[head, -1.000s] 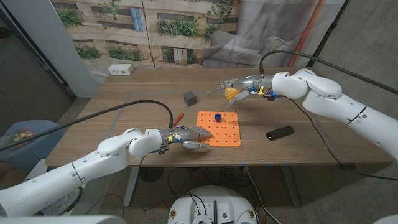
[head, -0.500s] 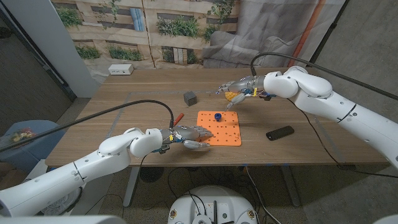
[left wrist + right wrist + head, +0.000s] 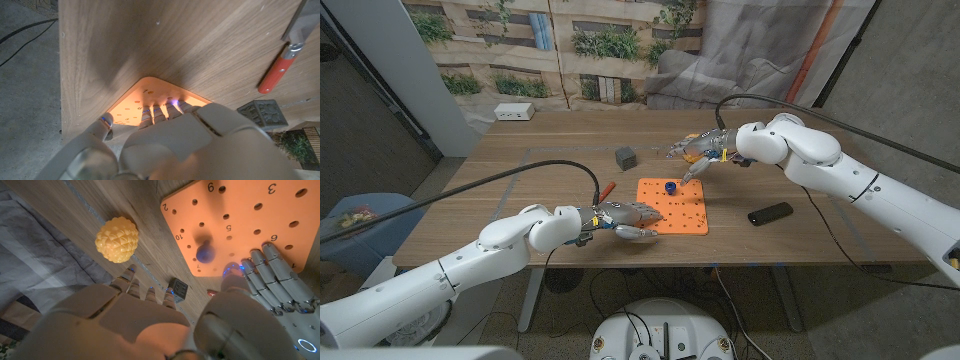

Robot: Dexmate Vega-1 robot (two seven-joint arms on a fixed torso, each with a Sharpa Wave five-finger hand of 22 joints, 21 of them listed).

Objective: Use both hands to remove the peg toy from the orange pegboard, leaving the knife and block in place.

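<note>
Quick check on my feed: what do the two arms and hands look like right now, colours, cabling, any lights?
Both arms have glossy white rounded shells with dark seams at the joints. A black cable loops over each forearm to the wrist. The left hand and right hand are metallic silver-grey with segmented fingers and small blue and orange bits at the wrists. In the wrist views, small blue-violet lights glow at the fingertips.

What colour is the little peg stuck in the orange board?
Blue. The peg shows best in the right wrist view, standing in the orange pegboard.
</note>
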